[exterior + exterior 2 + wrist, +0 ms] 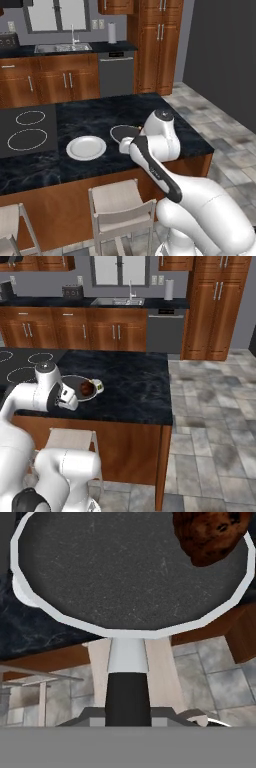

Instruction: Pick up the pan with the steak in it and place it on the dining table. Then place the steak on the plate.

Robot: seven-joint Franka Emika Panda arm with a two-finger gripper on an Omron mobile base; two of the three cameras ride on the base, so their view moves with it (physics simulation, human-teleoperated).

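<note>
The pan [130,572], dark inside with a pale rim, is at the near edge of the dining table [150,112]; I cannot tell if it rests on the top or hangs just above it. The steak [212,534] lies at the pan's far right rim. My gripper [127,714] is shut on the pan's black handle [127,694], which sticks out over the table's edge. From the right base the pan [75,383] and steak [88,387] show beside my hand [71,398]. The white plate [86,147] lies left of the pan [121,132], apart from it.
A small white cup [98,386] sits against the pan's right side. Burner rings [27,139] mark the cooktop at the table's left. Pale stools [120,200] stand under the near edge. The sink counter [62,48] runs along the back wall.
</note>
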